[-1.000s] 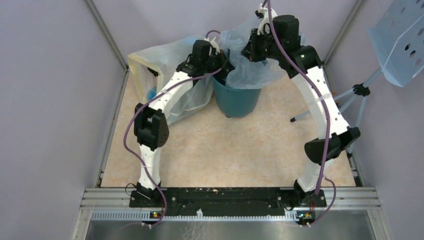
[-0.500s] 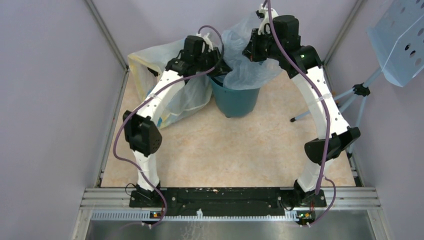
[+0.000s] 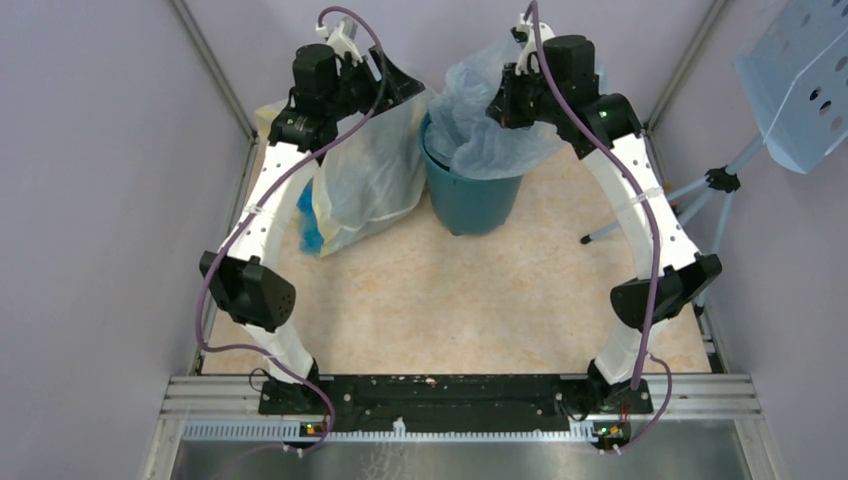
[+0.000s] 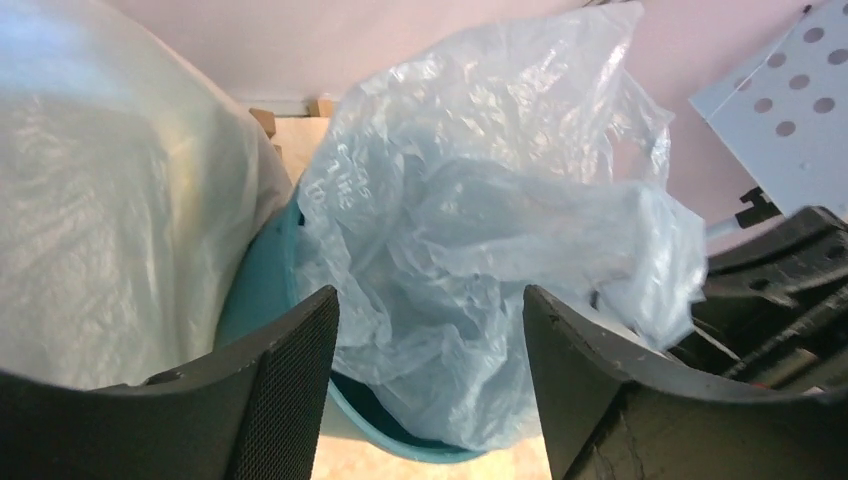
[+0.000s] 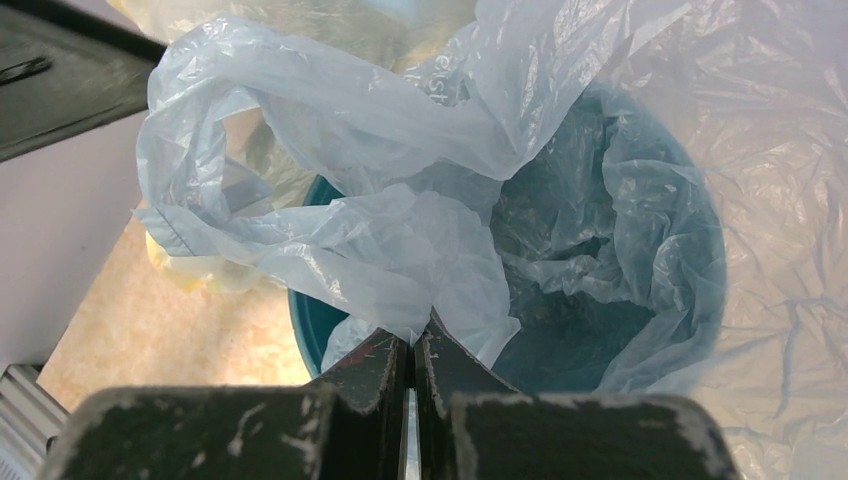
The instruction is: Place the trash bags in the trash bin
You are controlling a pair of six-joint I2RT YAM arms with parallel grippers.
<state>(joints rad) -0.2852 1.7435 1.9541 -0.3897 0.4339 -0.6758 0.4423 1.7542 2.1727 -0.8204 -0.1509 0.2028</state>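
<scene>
The dark teal trash bin (image 3: 470, 205) stands at the back of the floor. The pale-blue crinkly trash bag (image 3: 480, 130) sits partly inside it, with its top bunched up above the rim. My right gripper (image 3: 512, 95) hangs over the bin's far side. In the right wrist view the right gripper (image 5: 420, 335) is shut on a fold of the bag (image 5: 400, 230), over the bin's rim (image 5: 308, 322). My left gripper (image 3: 400, 85) is raised to the left of the bin. In the left wrist view it (image 4: 430, 297) stands open and empty, facing the bag (image 4: 480, 220) and the bin (image 4: 262, 285).
A large yellowish translucent bag (image 3: 365, 185) leans against the bin's left side, with blue items (image 3: 308, 225) at its base. A perforated pale-blue panel (image 3: 800, 70) on a tripod (image 3: 620, 225) stands to the right. Pale lavender walls enclose the floor closely on both sides.
My left gripper has opened, let go of the bag at the bin's left rim, and risen up and to the left. The right gripper has kept its grip and place.
</scene>
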